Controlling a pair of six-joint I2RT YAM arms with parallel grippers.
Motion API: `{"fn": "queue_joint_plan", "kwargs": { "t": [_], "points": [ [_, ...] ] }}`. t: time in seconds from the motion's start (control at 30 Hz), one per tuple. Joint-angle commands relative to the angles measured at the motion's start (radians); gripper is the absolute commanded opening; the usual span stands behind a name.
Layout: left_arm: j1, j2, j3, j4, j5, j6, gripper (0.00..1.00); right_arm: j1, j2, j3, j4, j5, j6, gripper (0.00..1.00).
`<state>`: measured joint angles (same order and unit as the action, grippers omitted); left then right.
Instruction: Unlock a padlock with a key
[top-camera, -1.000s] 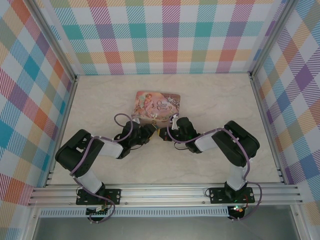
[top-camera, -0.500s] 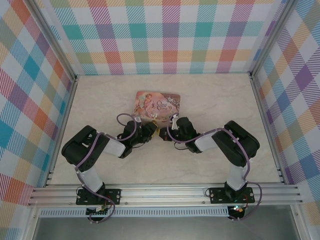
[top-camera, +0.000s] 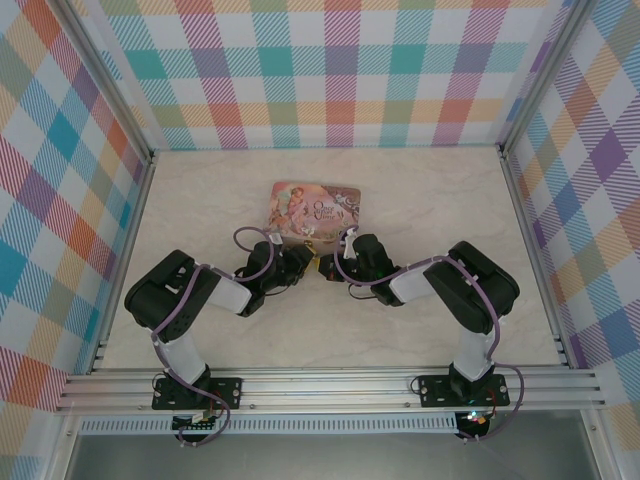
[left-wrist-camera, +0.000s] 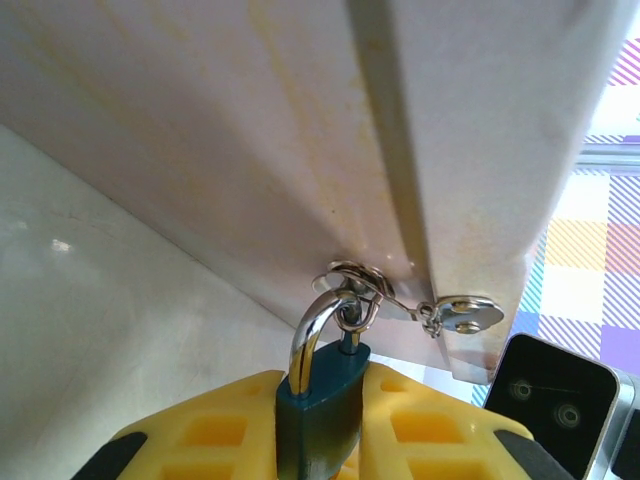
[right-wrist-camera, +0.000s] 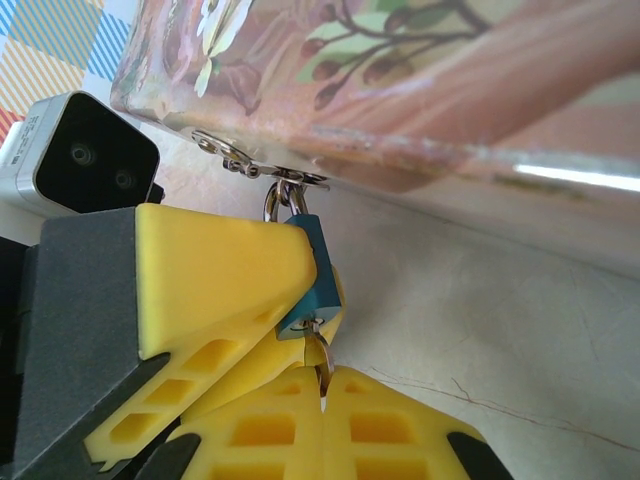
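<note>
Hanging the padlock (right-wrist-camera: 314, 272) from the clasp (right-wrist-camera: 250, 160) on the tin (right-wrist-camera: 420, 90), stretching 12 to 6 in the right wrist view with the keyhole end at 6, and clamping its body from 9 in the closed left gripper (left-wrist-camera: 322, 415). Meeting that end, seemingly, with the key (right-wrist-camera: 320, 362), pinching it at 12 of the closed right gripper (right-wrist-camera: 323, 385). Probably calling for a twist about that shared axis.

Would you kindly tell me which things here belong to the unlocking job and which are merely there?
Job: small blue-teal padlock with silvery shackle, in the left claw; slim silvery key, in the right claw.
Merely there: pink illustrated tin box, whose clasp holds the padlock; pale marbled tabletop.
</note>
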<state>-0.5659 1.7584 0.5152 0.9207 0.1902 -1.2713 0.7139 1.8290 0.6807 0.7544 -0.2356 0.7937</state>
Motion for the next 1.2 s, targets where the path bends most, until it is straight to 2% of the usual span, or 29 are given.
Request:
{"fn": "queue_joint_plan", "kwargs": {
  "t": [0.0,0.2,0.43,0.73,0.9,1.17],
  "points": [
    [0.009,0.01,0.002,0.017,-0.017,-0.009,0.11,0.013,-0.036,0.012,0.023,-0.021,-0.003,0.04],
    [0.009,-0.022,0.011,-0.025,-0.016,-0.003,0.01,0.012,-0.071,-0.016,0.009,0.006,-0.044,0.2],
    [0.009,-0.061,0.04,-0.104,-0.003,-0.006,0.0,0.006,-0.164,-0.069,-0.065,0.084,-0.146,0.43],
    [0.009,-0.141,0.113,-0.323,0.031,-0.02,0.0,0.005,-0.443,-0.091,-0.345,0.243,-0.511,0.72],
    [0.009,-0.172,0.144,-0.41,0.051,-0.043,0.0,0.006,-0.565,-0.063,-0.459,0.3,-0.742,0.98],
    [0.009,-0.186,0.162,-0.486,0.075,-0.091,0.0,-0.002,-0.656,-0.054,-0.441,0.375,-1.004,1.0]
  ]
}}
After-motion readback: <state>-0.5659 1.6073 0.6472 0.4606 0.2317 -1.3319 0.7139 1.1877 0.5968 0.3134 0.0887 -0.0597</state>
